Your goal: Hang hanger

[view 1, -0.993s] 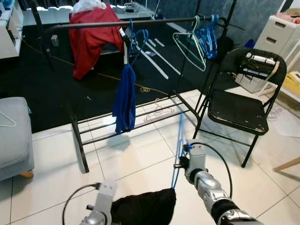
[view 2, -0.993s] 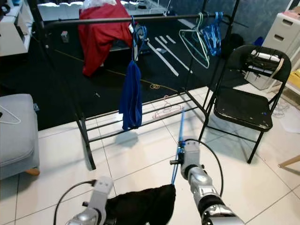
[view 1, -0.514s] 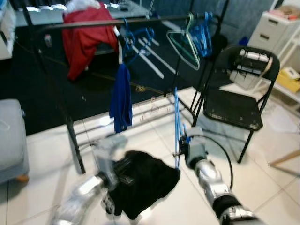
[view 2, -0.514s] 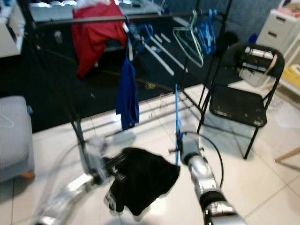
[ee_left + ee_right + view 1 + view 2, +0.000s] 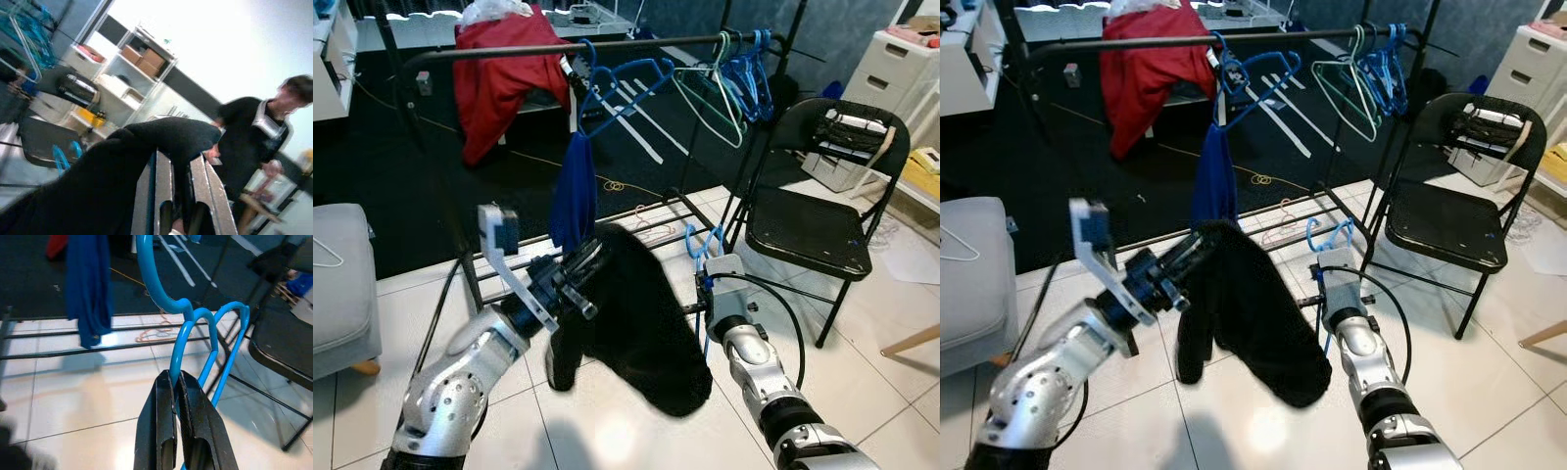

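Raised since before, left claw (image 5: 579, 279) grips black garment (image 5: 641, 313); right claw (image 5: 177, 396) pinches blue hanger (image 5: 195, 328).

The left gripper (image 5: 579, 279) lifts a black cloth garment (image 5: 641, 313) above the white tiled floor (image 5: 862, 362). The right gripper (image 5: 708, 264) seems closed on a bright blue plastic hanger (image 5: 703, 240). Behind stands a black metal clothes rail (image 5: 607, 47) beside a black folding chair (image 5: 822, 211).
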{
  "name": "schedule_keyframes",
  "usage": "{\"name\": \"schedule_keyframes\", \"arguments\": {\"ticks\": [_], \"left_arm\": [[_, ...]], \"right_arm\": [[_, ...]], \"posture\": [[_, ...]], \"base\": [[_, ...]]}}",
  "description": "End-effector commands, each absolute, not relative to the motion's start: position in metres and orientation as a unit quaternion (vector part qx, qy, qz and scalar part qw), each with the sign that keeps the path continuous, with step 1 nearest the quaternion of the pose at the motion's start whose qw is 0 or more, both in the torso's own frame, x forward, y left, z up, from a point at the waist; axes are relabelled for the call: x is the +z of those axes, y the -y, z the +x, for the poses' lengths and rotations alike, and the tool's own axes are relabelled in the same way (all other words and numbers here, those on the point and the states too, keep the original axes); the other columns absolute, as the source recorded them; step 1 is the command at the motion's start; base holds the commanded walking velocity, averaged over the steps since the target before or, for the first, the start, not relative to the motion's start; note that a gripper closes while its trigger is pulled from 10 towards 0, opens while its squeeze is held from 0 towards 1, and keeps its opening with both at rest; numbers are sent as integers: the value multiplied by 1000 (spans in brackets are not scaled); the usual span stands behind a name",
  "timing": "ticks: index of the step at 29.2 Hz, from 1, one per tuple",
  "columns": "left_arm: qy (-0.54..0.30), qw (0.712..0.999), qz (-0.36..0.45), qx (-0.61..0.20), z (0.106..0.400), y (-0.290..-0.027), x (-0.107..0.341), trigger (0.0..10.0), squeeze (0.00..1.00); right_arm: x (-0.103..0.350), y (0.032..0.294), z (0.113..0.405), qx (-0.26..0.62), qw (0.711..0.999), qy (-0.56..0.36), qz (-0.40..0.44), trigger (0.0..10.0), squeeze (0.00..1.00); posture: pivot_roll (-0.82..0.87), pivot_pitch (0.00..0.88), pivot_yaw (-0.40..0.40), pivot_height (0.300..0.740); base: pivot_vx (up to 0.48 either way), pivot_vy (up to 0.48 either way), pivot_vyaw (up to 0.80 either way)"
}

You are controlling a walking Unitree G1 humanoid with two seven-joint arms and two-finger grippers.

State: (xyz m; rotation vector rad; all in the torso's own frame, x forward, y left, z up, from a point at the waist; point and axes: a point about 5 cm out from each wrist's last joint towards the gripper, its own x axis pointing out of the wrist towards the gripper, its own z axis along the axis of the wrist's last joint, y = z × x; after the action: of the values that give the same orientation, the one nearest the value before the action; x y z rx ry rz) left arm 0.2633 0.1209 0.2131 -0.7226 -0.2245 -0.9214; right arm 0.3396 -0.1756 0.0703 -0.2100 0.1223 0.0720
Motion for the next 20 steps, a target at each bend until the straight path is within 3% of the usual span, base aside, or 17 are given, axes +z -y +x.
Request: {"name": "schedule_keyframes", "arguments": {"ticks": [1,4,6,8,13,15,16,17,19,20], "left_arm": [[152,808,-349,-449,257,-129,236,10000,0],[152,810,-355,-441,258,-132,236,10000,0],[193,791,-391,-430,258,-139,253,10000,0],[193,791,-391,-430,258,-139,253,10000,0],[270,741,-437,-432,255,-148,289,10000,0],[270,741,-437,-432,255,-148,289,10000,0],[291,721,-454,-436,253,-152,299,10000,0],[291,721,-454,-436,253,-152,299,10000,0],[212,773,-381,-460,256,-142,281,10000,0],[212,773,-381,-460,256,-142,281,10000,0]], "right_arm": [[58,188,331,11,990,-89,-105,10000,0],[57,189,331,9,991,-88,-105,10000,0],[55,189,330,10,990,-97,-107,10000,0],[55,189,330,10,990,-97,-107,10000,0],[44,187,325,19,985,-128,-117,10000,0],[44,187,325,19,985,-128,-117,10000,0],[41,187,323,17,984,-136,-113,10000,0],[41,187,323,17,984,-136,-113,10000,0],[43,192,323,-9,988,-133,-74,10000,0],[43,192,323,-9,988,-133,-74,10000,0]], "posture": [[-63,56,-51,740],[-64,56,-51,740],[-61,59,-58,740],[-61,59,-58,740],[-62,65,-65,740],[-62,65,-65,740],[-62,70,-66,740],[-62,70,-66,740],[-58,81,-60,740],[-58,81,-60,740]], "base": [[0,0,0],[0,0,0],[0,0,0],[0,0,0],[0,0,0],[0,0,0],[0,0,0],[0,0,0],[0,0,0],[0,0,0]]}}
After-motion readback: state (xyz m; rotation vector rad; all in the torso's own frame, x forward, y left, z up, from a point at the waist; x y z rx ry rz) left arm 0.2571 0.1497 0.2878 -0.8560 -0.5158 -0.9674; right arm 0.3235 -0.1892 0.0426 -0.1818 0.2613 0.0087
